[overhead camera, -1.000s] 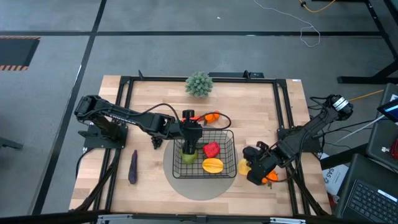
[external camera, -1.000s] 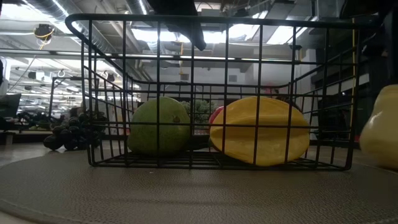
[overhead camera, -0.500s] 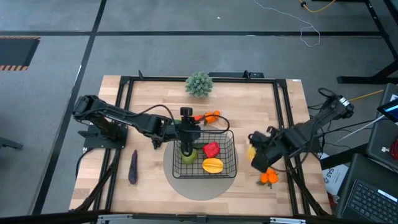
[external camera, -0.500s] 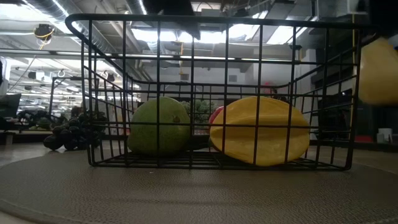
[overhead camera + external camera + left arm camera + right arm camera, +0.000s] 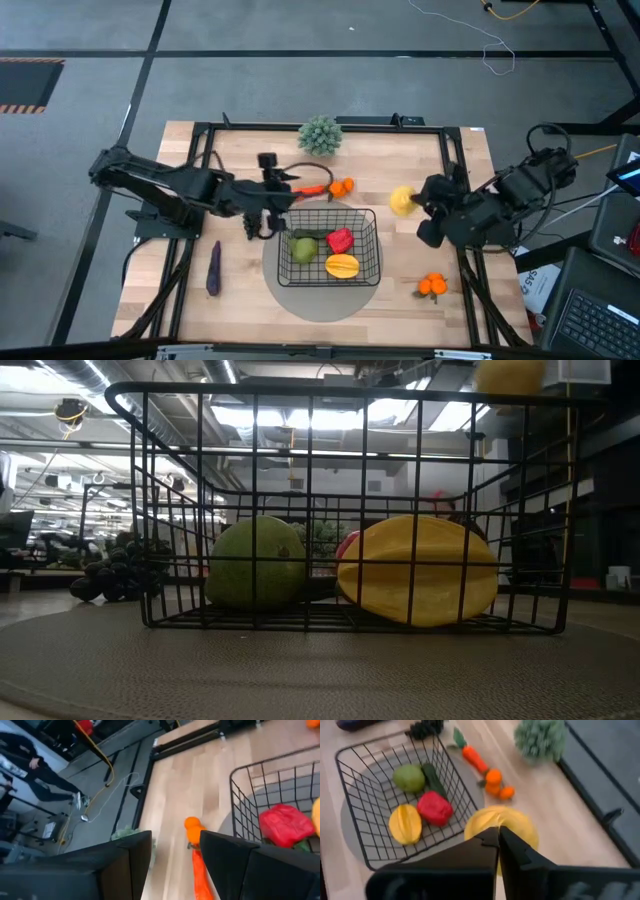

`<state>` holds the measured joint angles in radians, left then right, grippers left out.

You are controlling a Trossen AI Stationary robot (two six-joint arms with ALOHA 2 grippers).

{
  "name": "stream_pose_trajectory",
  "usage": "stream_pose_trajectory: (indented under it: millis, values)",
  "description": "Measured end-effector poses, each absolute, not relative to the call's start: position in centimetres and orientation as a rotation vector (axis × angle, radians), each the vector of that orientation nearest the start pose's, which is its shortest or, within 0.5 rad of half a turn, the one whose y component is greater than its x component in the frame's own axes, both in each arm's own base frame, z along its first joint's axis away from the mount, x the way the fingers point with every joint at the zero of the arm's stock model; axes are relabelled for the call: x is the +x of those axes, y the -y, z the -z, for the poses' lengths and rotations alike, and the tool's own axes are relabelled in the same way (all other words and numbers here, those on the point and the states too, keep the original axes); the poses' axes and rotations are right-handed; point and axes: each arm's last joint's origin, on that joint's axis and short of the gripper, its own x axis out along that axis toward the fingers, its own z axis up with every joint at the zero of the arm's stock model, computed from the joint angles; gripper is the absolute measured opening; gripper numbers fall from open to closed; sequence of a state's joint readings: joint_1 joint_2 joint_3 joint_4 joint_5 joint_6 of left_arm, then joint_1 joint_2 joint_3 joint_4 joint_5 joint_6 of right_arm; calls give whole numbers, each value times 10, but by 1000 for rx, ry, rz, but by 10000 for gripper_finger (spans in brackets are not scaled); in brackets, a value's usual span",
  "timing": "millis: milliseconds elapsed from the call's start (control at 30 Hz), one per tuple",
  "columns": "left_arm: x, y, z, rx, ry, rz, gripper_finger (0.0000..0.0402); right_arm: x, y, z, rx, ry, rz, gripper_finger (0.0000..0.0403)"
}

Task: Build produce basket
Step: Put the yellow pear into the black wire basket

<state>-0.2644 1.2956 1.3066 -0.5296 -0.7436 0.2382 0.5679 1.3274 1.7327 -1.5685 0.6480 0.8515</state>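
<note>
The black wire basket [image 5: 372,232] stands on a grey round mat. It holds a green pear [image 5: 303,249], a red pepper [image 5: 340,240], a yellow-orange fruit [image 5: 342,266] and a green cucumber [image 5: 434,779]. My left gripper [image 5: 268,186] hovers open off the basket's far-left corner, and the left wrist view shows the carrot [image 5: 201,872] beyond its fingers. My right gripper [image 5: 412,204] is shut on a yellow pear [image 5: 401,201], in the air right of the basket. The low view shows the yellow pear above the basket's rim. My right gripper pinches the yellow pear's near side [image 5: 504,822] between its two fingers, which slant down from the table's right side. The yellow pear is lifted clear of the table. The fingers hide the place of contact itself.
A carrot [image 5: 310,190] and small oranges [image 5: 343,186] lie just beyond the basket's far side. Dark grapes [image 5: 254,229] sit left of it and a purple eggplant [image 5: 213,268] farther left. More oranges [image 5: 432,286] lie near the right edge. A spiky ball plant [image 5: 320,134] stands at the far edge.
My right gripper has lifted the yellow pear off the table near the right edge and carried it up and toward the far edge. My left gripper has risen out of the basket and drawn back toward the left and far edges, leaving the green pear inside.
</note>
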Motion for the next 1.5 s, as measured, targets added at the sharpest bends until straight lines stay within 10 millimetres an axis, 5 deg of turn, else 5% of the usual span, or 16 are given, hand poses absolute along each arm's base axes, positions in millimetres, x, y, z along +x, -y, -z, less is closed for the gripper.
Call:
stream_pose_trajectory:
  millis: [267,567,1100,1500]
  values:
    - [231,47,-381,389,-578,-426,159,177,-83,-456,60,-690,378,0]
    - [203,42,-360,129,-782,-568,159,193,-85,-477,-23,-535,239,0]
    - [211,51,-337,34,-856,-583,159,202,-70,-478,-35,-538,235,0]
    - [212,63,-289,-100,-866,-623,159,202,-70,-476,43,-541,258,0]
